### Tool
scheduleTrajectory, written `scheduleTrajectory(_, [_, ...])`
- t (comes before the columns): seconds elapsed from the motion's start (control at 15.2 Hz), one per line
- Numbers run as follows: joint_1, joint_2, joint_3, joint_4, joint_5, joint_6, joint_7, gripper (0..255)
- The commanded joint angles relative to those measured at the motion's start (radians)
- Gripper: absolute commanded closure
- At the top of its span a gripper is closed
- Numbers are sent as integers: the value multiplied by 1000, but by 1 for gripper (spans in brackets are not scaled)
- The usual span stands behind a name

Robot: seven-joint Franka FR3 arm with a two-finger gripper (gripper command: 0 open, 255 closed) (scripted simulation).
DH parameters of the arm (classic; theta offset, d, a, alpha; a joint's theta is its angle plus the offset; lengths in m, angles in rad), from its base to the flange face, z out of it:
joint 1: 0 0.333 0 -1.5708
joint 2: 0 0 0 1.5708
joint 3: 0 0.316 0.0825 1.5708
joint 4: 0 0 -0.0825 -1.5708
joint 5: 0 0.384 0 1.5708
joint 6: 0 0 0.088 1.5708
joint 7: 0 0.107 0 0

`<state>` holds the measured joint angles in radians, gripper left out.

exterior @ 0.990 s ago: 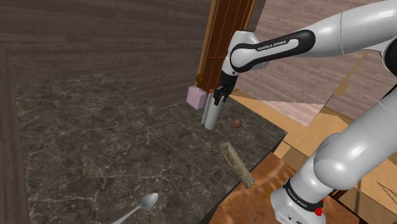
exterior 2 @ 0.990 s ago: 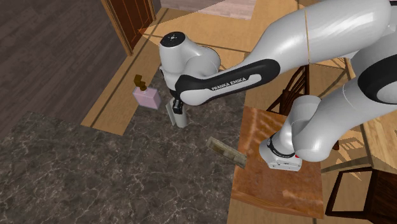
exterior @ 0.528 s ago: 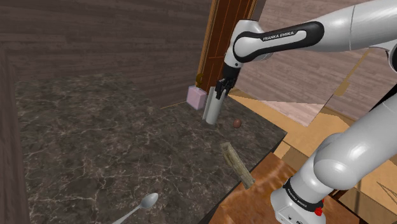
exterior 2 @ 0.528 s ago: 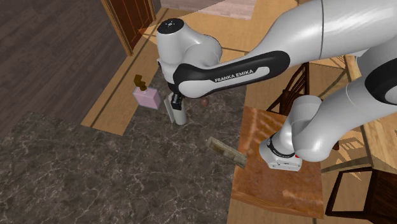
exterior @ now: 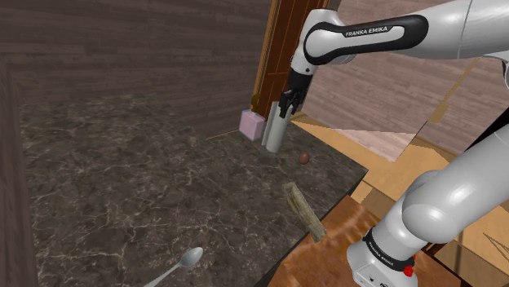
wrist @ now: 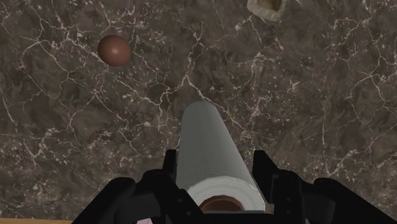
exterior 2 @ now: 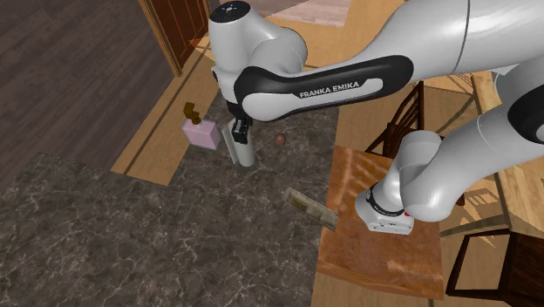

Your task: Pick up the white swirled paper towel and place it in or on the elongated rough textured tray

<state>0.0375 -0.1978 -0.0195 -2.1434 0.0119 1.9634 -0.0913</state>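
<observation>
Transport step in hand. Holding white paper towel (exterior: 275,134) upright, fingers (wrist: 264,172) clamped on its sides near the top, apparently just clear of the dark marbled surface (exterior: 122,179). Next: swing gripper (exterior: 282,108) toward rough tray (exterior: 303,212) at roughly 5 o'clock from the towel in shoulder view, by the surface edge; then lower and release.

Counter (exterior: 122,187), dark veined marble: spread from 9 to 6 o'clock in the shoulder view. Dark wood planking (exterior: 147,49): seen at 11 o'clock. Brown wooden door (exterior: 273,49): set at 12. Light wood floor (exterior: 383,106): laid at 2.
</observation>
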Motion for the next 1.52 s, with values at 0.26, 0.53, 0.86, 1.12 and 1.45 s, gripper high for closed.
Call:
scheduleTrajectory(0.26, [0,-13,0,68,-1,-82,1,255])
scheduleTrajectory(0.53, [11,-124,17,0,2,-124,29,255])
scheduleTrajectory(0.86, [31,-303,50,-109,17,-194,76,255])
scheduleTrajectory(1.12, [50,-441,80,-173,37,-267,117,255])
scheduleTrajectory(1.45, [79,-605,121,-223,73,-377,174,255])
